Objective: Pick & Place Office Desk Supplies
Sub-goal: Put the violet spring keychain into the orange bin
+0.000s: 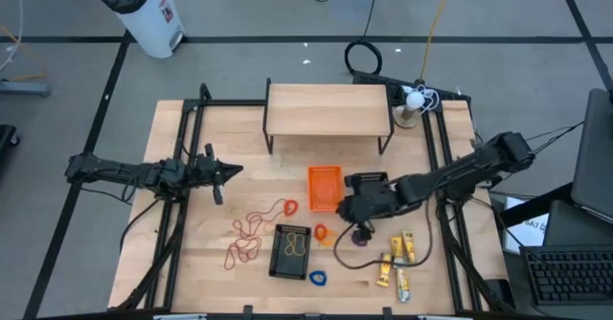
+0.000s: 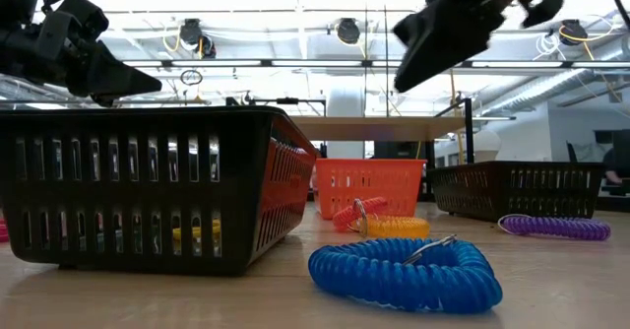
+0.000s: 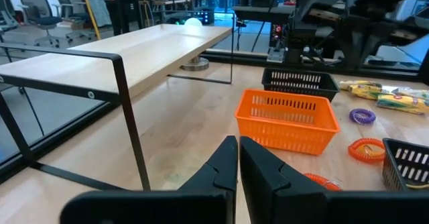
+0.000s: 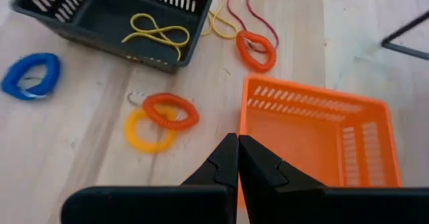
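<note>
Coil rings lie loose on the wooden table: a blue one [image 4: 30,75], an orange one [image 4: 170,111] resting on a yellow one [image 4: 149,131], a red one [image 4: 255,49] and a purple one [image 1: 361,241]. Thin red and orange rubber-band loops [image 1: 251,226] lie to the left of a black basket [image 1: 291,251], which holds a yellow band [image 4: 157,33]. Yellow packets [image 1: 397,258] lie at the near right. My right gripper [image 4: 238,158] hangs shut and empty above the near edge of the orange basket [image 1: 324,186]. My left gripper [image 3: 238,160] is shut and empty, held level over the table's left side.
A low wooden shelf [image 1: 328,109] on black legs stands at the far middle. A second black basket [image 3: 299,83] sits just right of the orange one, under my right arm. A small lamp [image 1: 412,104] stands at the far right. Black frame rails run along both sides.
</note>
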Controlling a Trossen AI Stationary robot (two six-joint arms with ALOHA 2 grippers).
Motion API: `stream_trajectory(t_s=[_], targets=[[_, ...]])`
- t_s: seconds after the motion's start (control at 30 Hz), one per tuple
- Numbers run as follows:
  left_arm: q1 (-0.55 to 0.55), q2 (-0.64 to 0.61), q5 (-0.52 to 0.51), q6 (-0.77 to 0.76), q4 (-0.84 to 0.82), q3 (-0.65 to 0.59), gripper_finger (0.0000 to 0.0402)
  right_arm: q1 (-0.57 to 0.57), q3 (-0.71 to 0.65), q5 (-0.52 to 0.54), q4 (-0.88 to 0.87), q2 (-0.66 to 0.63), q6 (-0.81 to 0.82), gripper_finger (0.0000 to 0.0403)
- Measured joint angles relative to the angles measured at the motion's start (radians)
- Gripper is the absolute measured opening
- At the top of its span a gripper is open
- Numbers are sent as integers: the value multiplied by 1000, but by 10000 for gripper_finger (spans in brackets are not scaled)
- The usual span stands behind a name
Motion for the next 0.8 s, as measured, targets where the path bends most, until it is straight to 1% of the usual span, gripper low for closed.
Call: stream_trajectory(t_s=[0.1,0.2,0.23,0.33,0.43,0.53,0.6,0.7,0.8], targets=[[0,0,0,-1,2,0,10,-15,49,-61,1,67,-40,8],[0,0,0,-1,13,0,3,-24,100,-91,3,123,-28,22],[0,0,0,0,15,0,2,-25,115,-105,-3,139,-32,30],[0,0,1,0,17,0,10,-19,145,-167,-15,178,-123,62],[0,0,1,-1,17,0,20,-3,162,-180,-14,192,-159,96],[0,0,2,-6,16,0,22,-4,174,-183,0,196,-78,119],[0,0,2,-13,16,0,19,-7,173,-210,-41,196,-11,125],[0,0,2,-21,17,0,10,-2,173,-291,-155,197,63,126],[0,0,2,-23,17,0,3,16,173,-340,-293,197,202,119]])
